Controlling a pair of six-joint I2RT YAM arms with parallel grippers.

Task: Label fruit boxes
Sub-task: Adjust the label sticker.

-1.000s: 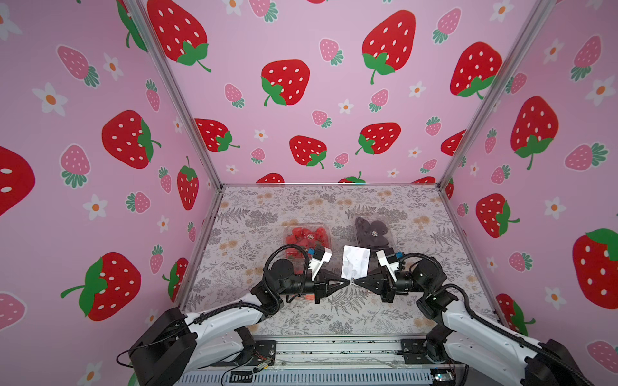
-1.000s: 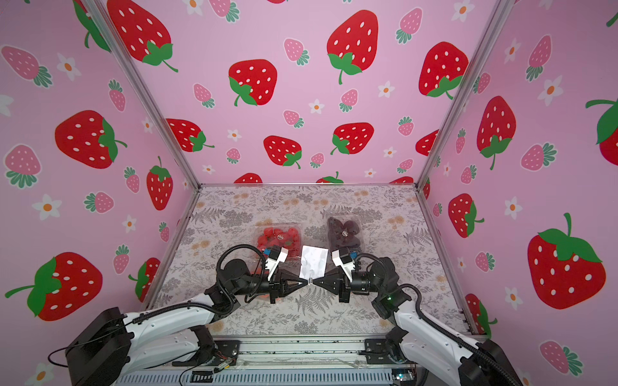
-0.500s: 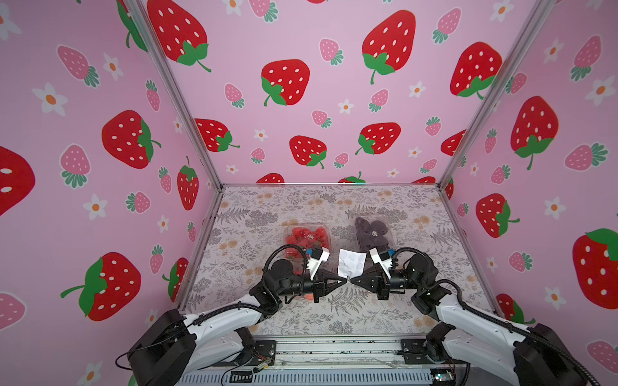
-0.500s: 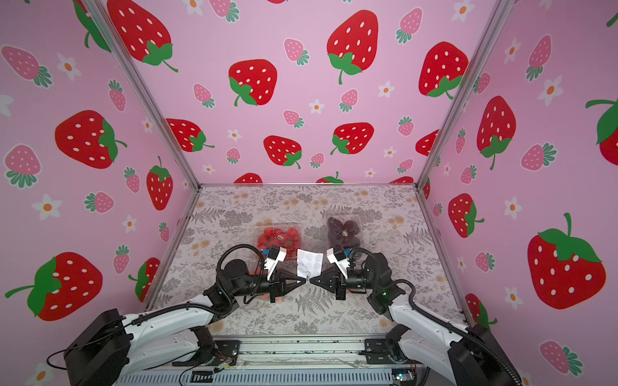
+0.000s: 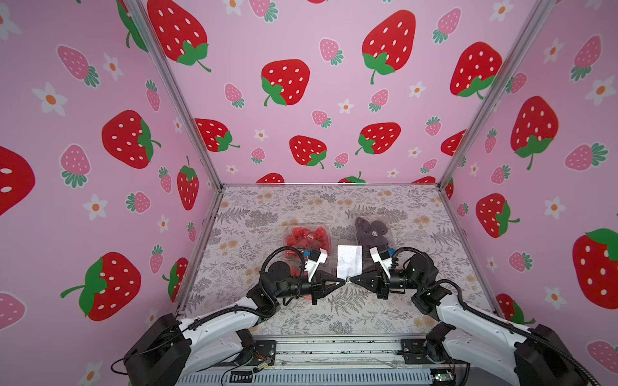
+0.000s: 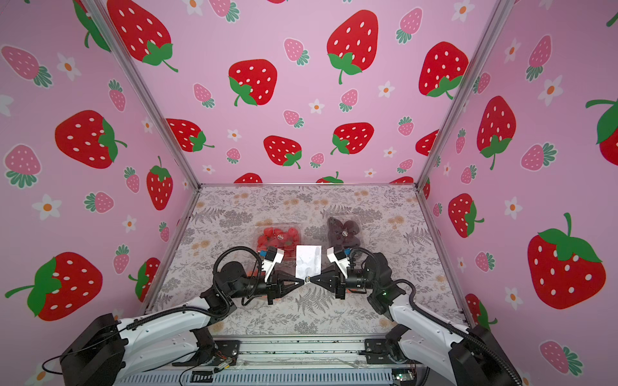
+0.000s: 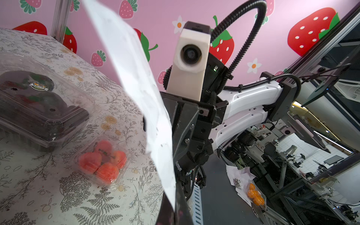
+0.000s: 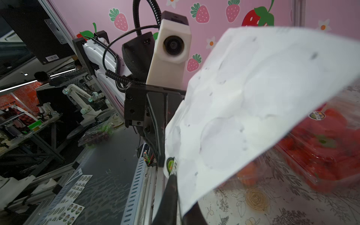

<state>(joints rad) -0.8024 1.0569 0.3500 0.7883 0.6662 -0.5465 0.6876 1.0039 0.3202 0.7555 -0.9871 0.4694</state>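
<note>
**Two tools meet tip to tip on a raised sticker sheet**

The floral tabletop [image 5: 254, 214] carries the fruit boxes, and the left arm [image 5: 220, 324] and right arm [image 5: 468, 317] reach in over its near edge from opposite sides.

In both top views the left tool [image 5: 343, 282] and the right tool [image 5: 353, 280] point at each other, tips almost touching. Both are pinched narrow. The left tool is clamped on the near edge of the white sticker sheet [image 5: 349, 262], which stands up off the tabletop and leans away from the tips. The right tool is closed at the same edge. The pictures do not show whether it grips the sheet or a sticker.

The strawberry box [image 5: 307, 235] lies beyond the left tool, on that tool's outer side of the sheet. The dark-fruit box [image 5: 373, 230] lies beyond the right tool, on the other side of the sheet. Both are closed, flat on the tabletop, and clear of either tool.

The small box of orange-red fruits [image 7: 103, 161] shows in the left wrist view, ahead of the left tool's tip and near the dark-fruit box.

In the right wrist view a small green-and-yellow sticker [image 8: 171, 164] sits at the sheet's edge, right where the two tips meet.
</note>
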